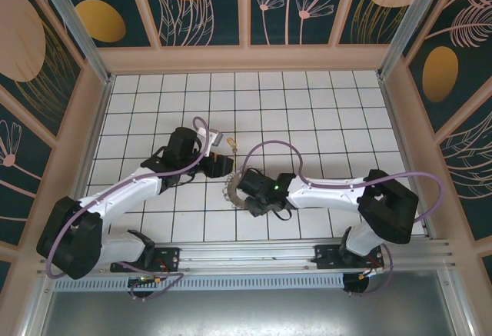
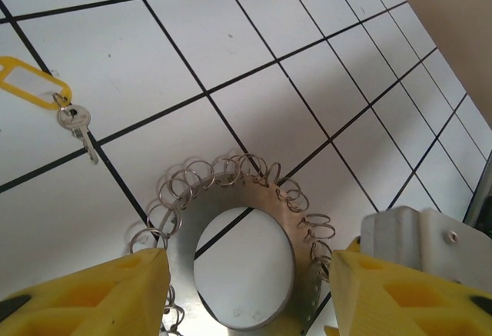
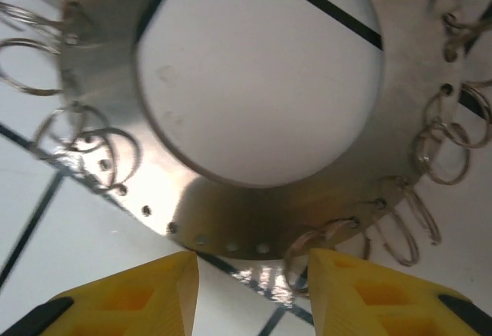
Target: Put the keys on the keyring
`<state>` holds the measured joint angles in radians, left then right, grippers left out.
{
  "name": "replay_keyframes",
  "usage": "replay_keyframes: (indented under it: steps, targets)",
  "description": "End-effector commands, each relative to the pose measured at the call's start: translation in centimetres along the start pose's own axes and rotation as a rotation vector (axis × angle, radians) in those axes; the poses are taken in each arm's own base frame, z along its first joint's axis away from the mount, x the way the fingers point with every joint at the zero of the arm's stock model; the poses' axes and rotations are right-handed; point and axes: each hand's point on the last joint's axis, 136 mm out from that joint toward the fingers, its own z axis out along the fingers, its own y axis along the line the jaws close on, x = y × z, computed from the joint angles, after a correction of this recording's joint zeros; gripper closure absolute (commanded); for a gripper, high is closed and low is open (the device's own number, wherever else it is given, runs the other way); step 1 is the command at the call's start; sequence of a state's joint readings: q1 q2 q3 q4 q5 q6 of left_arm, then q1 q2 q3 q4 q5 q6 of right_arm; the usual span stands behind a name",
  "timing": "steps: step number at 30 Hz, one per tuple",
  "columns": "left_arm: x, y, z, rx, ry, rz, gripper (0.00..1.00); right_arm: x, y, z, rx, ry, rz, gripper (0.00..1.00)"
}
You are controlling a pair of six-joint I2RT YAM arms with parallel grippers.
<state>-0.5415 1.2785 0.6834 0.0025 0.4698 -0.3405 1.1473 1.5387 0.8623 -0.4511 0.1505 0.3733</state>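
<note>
Facing keyring (image 3: 231, 224) rim — right claw (image 3: 252, 263) parted

White tiled table (image 1: 307, 98) w/ dark floral wall panels (image 1: 292, 5)

I see a white tiled floor (image 1: 307, 105) ruled with thin black grid lines. On my feed the flat round metal keyring (image 3: 254, 217) is silvery grey, fringed with pale steel wire loops (image 2: 188, 176). The small slim key (image 2: 79, 128) reads silver-grey and hangs from a bright yellow plastic tag (image 2: 31, 82) with a white window. The fingers (image 2: 92, 294) of the left gripper (image 2: 250, 259) are yellow, like those of the right gripper (image 3: 252, 257). The wall panels (image 1: 200, 5) are dark teal with peach plant outlines and golden ovals.
</note>
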Motion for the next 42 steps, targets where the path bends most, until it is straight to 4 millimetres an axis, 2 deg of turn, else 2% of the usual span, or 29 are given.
replay_keyframes:
  steps: [1,4,9,16,32,37,42]
  targets:
    - [0.0,0.2,-0.4,0.0,-0.023,-0.034,0.43,-0.5,1.0,-0.4,-0.022,-0.015,-0.008,0.57]
    - [0.6,0.5,-0.6,-0.012,-0.021,-0.043,0.44,0.4,0.6,-0.2,-0.013,0.015,-0.011,0.58]
    - [0.2,0.2,-0.9,-0.008,-0.038,-0.038,0.44,2.3,-0.6,0.3,0.028,0.094,0.011,0.6]
    - [-0.1,0.0,-0.7,0.005,-0.036,-0.031,0.44,3.3,-1.8,1.0,0.063,0.14,0.042,0.6]
    - [-0.4,0.0,-0.6,0.015,-0.044,-0.037,0.44,2.4,-3.5,2.3,0.139,0.144,0.002,0.63]
    - [-0.4,0.0,-0.5,0.018,-0.047,-0.04,0.45,2.1,-3.9,2.5,0.168,0.131,-0.002,0.76]
    - [-0.5,0.0,-0.6,0.01,-0.047,-0.038,0.45,1.0,-4.9,1.7,0.222,0.09,0.014,0.98]
